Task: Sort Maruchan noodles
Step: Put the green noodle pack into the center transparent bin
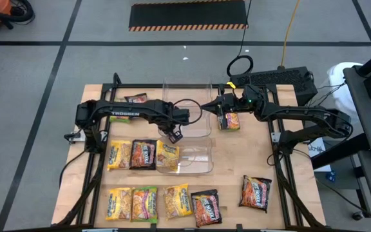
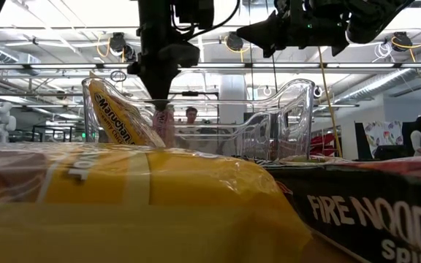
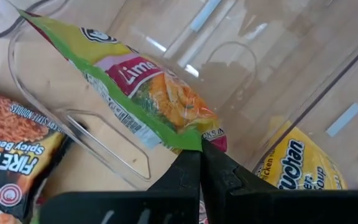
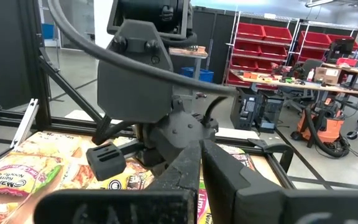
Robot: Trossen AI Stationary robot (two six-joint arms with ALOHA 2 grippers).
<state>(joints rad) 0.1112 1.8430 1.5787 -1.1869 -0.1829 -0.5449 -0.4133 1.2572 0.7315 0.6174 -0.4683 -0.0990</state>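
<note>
Pale wooden counter (image 1: 237, 161): carries clear plastic bins (image 1: 192, 158) at centre.

Left pincer (image 3: 201, 149): fingers together, clamped on corner of green-yellow glossy lime ramen packet (image 3: 148, 93), hanging over clear bin.

Right pincer (image 1: 221, 105): fingers together (contents unclear), beside orange ramen packet (image 1: 229, 120) near far bin.

Remaining flat ramen packets (image 1: 160, 202): two rows along near-left counter.

My left claw (image 1: 172, 136) hangs just over the clear bin's (image 1: 201, 169) wall; packets (image 1: 142, 154) crowd the surface beside it, while bare wood (image 1: 250, 151) lies open rightward.
</note>
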